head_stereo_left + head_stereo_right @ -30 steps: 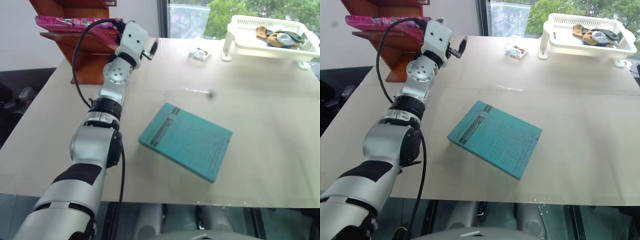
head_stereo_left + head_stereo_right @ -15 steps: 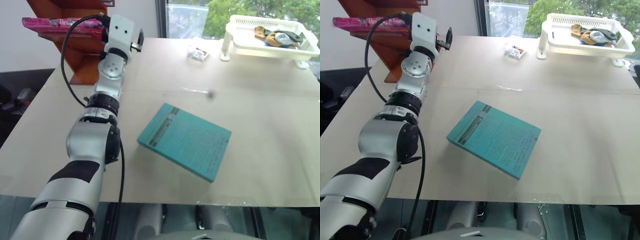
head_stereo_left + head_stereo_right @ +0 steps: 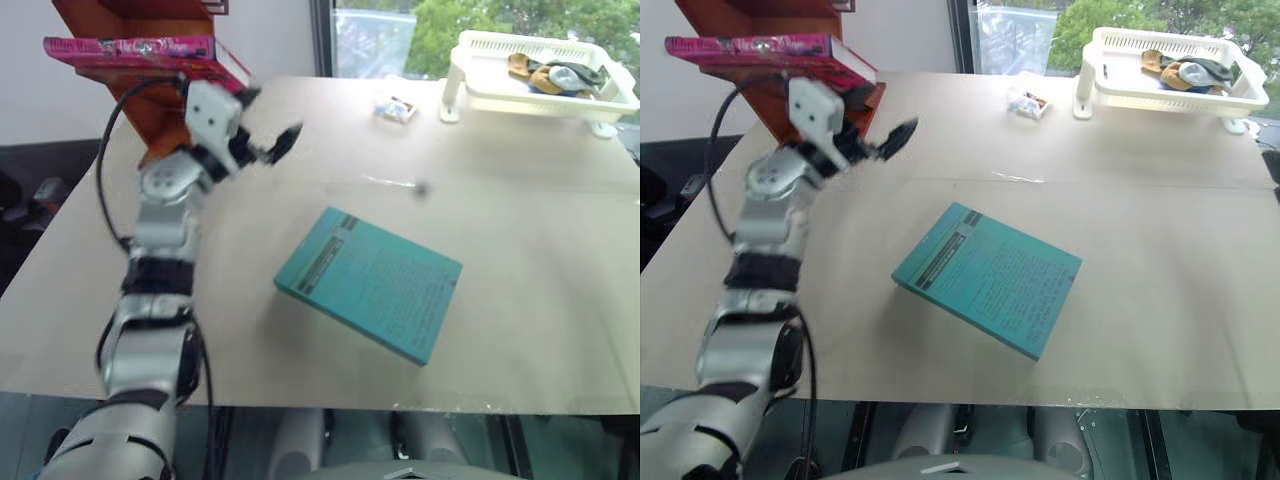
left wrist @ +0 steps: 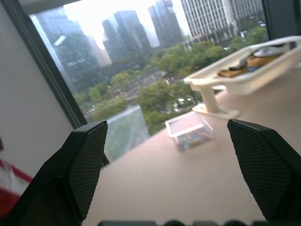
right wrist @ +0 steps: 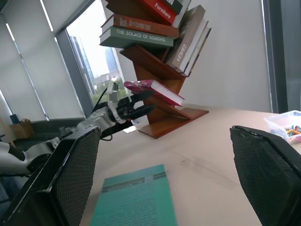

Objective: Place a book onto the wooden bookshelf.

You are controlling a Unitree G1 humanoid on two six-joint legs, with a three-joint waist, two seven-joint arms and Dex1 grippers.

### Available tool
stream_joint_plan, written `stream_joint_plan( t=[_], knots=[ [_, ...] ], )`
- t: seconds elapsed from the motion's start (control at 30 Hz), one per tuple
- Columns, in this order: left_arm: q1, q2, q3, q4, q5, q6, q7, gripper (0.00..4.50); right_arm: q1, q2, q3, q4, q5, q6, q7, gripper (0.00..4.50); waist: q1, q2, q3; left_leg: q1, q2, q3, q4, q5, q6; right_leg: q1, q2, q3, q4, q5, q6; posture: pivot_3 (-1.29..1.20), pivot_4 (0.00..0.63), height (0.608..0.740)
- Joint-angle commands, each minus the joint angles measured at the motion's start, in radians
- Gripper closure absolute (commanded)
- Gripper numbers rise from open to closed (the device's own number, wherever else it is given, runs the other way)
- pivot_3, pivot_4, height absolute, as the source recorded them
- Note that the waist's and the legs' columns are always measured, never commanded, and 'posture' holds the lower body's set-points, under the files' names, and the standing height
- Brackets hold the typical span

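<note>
A wide pale beige table (image 3: 520, 230) runs up to a window with green trees and city towers behind it. At the far left corner of the table stands the wooden bookshelf (image 5: 155, 110), a reddish-brown zigzag of slanted and flat boards. The pink book (image 3: 135, 50) lies flat on one of its lower boards, its long edge sticking out past the wood toward the table. Higher boards hold other books, among them a grey-green one titled "The Solace of Soaking" (image 5: 136, 35) and a brown one leaning on its slant.

My left gripper (image 3: 262, 148) hangs above the table just in front of the shelf, below and beside the pink book and clear of it. Its two black fingers (image 4: 80, 169) are spread wide with nothing between them; through the gap I see a small clear box of coloured bits (image 4: 190, 134) and the white plastic basket rack (image 4: 244, 75) near the window.

My right gripper (image 5: 164, 188) is likewise spread wide and empty, pointing across the table toward the shelf.

A teal-green book (image 3: 370, 282) lies flat in the middle of the table, turned at an angle and well apart from the shelf. The basket rack at the far right corner holds some crumpled cloth items (image 3: 555, 72).
</note>
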Motion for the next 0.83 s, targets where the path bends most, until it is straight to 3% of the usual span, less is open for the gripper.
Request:
stream_joint_plan(
  t=[0.03, 0.23, 0.47, 0.7, 0.83],
  knots=[
    [0.108, 0.081, 0.069, -0.17, -0.061, 0.182, -0.015, 0.06, 0.012, 0.002, -0.011, -0.034, -0.012, -0.026, 0.0, 0.0, 0.003, 0.0, 0.0, 0.001, 0.0, 0.0, 0.0, -0.001, 0.002, 0.001, 0.0, 0.0, 0.0, 0.0, 0.0, 0.0, 0.15, 0.74],
    [0.304, 0.165, 0.18, -0.309, -0.108, 0.375, 0.015, 0.06, 0.055, 0.007, 0.024, -0.045, -0.06, -0.055, 0.02, 0.0, 0.011, 0.0, 0.0, 0.004, 0.0, -0.006, 0.001, -0.002, 0.003, 0.008, -0.001, -0.005, -0.001, 0.0, 0.0, 0.0, 0.15, 0.74],
    [0.518, 0.259, 0.299, -0.38, -0.194, 0.45, -0.116, 0.06, 0.225, -0.009, 0.114, -0.053, -0.281, -0.224, 0.067, 0.0, 0.009, 0.0, -0.001, 0.006, -0.001, -0.006, 0.0, -0.002, 0.003, 0.01, -0.003, -0.006, -0.003, 0.0, 0.0, 0.0, 0.15, 0.74],
    [0.65, 0.284, 0.363, -0.423, -0.263, 0.495, -0.204, 0.06, 0.327, -0.021, 0.134, 0.037, -0.464, -0.455, 0.104, 0.0, 0.008, 0.0, -0.001, 0.007, -0.001, -0.006, -0.001, -0.002, 0.003, 0.012, -0.007, -0.006, -0.005, 0.0, 0.0, 0.0, 0.15, 0.74],
    [0.698, 0.286, 0.368, -0.426, -0.257, 0.484, -0.222, 0.06, 0.336, -0.028, 0.13, 0.07, -0.497, -0.509, 0.105, 0.0, 0.008, 0.0, -0.001, 0.017, 0.0, -0.002, -0.009, -0.002, 0.003, 0.018, -0.008, -0.003, -0.011, 0.0, 0.0, 0.0, 0.15, 0.74]
  ],
)
